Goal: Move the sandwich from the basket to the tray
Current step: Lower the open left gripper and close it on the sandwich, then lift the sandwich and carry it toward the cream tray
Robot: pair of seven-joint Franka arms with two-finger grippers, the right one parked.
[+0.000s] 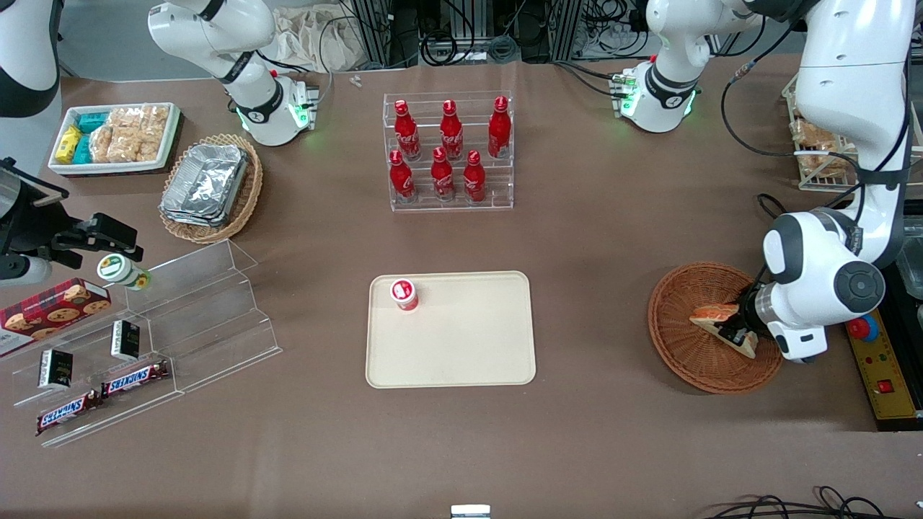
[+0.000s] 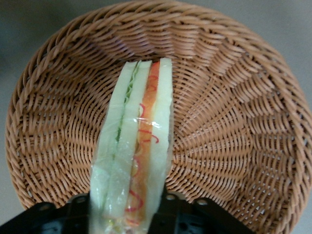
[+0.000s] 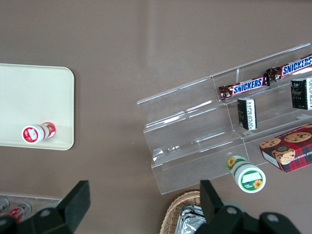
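nearest to the front camera among the task's things is the tray; the sandwich sits at the right of the frame, inside the basket, and the gripper is on it. in the wrist picture the sandwich runs out from between the two dark fingers, its cut edge with green, pale and orange-red layers facing the camera, so the jaws are clenched on its wide end. the woven floor of the basket shows all around it. whether the wedge is already lifted from the wicker cannot be told.

the step in hand seems to be the lift out of the basket. to do it well, the arm should rise straight up until the sandwich is above the raised rim, because a sideways pull too early could catch the rim and drag the basket. the bread is soft, so the squeeze should be firm but not crushing, and the motion slow.

the tray lies in the lower middle of the front frame, well apart from the basket. a small red and white cup stands in its upper left corner, so the open middle of the tray looks the safer place to put the sandwich down.
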